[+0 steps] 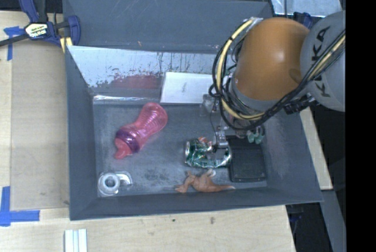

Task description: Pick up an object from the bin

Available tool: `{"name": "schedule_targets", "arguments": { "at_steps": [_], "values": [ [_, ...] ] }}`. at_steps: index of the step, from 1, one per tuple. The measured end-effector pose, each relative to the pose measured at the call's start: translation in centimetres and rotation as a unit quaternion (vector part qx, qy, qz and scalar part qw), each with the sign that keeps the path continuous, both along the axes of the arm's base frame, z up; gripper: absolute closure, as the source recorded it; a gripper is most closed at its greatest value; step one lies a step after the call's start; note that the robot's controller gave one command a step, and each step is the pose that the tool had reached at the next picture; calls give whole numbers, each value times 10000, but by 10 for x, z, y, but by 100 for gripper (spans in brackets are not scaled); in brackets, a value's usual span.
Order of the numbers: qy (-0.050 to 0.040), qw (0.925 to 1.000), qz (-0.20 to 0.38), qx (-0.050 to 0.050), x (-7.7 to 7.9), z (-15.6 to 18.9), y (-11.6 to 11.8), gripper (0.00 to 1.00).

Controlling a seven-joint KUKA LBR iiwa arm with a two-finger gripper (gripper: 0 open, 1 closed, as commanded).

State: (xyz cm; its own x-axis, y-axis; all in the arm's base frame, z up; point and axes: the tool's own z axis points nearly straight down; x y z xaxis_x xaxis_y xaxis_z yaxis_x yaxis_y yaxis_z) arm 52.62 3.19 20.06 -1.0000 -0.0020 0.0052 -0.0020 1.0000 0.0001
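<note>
My gripper [221, 139] hangs below the orange wrist cover at the bin's right middle, down at floor level. Its tip is against the right side of a crumpled green, white and silver thing [201, 154]. Whether that thing is in its grasp I cannot tell. A flat black rectangular block [248, 164] lies just right of the gripper. A brown toy lizard [204, 184] lies directly in front of the crumpled thing, near the bin's front wall.
A pink bottle with a spout [141, 130] lies tilted left of centre. A clear round tape roll [113, 182] sits in the front left corner. A white flat card or box [185, 88] leans at the back wall.
</note>
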Motion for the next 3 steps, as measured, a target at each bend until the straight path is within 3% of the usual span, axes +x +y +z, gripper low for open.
{"name": "schedule_targets", "arguments": {
  "at_steps": [1,2,3],
  "values": [
    [-42,10000,-5,1,1,5,0,0],
    [-58,9998,-193,2,31,-59,-26,0],
    [-29,9990,-442,26,49,-131,-62,0]
  ]
}}
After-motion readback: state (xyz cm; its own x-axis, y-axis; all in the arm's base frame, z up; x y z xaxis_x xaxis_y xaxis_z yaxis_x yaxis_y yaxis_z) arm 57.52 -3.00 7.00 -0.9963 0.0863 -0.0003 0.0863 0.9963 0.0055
